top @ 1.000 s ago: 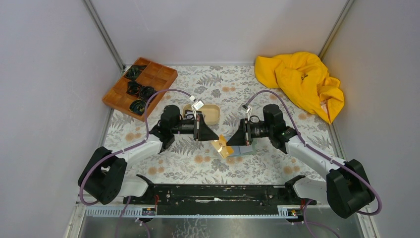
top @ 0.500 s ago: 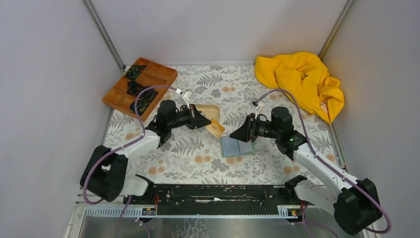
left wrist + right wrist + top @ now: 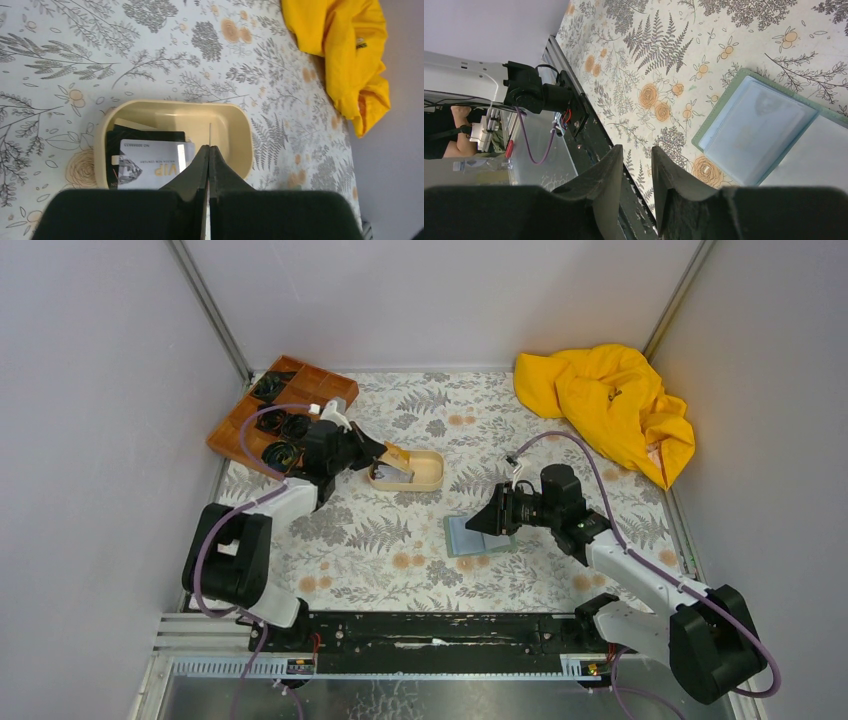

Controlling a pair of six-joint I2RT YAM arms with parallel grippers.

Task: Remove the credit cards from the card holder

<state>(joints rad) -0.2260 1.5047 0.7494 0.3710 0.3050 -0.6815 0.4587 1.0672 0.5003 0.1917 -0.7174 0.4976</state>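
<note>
- Top external view: card holder (image 3: 478, 538) is lying open on the floral surface (image 3: 380, 540), near the middle. Its pockets are looking empty in the right wrist view, as far as I can tell.
- Beige tray (image 3: 220, 125) is holding credit cards (image 3: 155, 165), a whitish one over a dark one.
- Right tool (image 3: 634, 165) is hovering spread and empty beside the holder.
- Left tool (image 3: 209, 152) is pinching a tan-orange card (image 3: 398, 452) above the tray. Dropping it looks like the last step.

White-linked arms (image 3: 285, 502), black joints (image 3: 238, 562) — purple cables (image 3: 552, 434), black tapered end effectors (image 3: 209, 150) (image 3: 636, 152)
</note>
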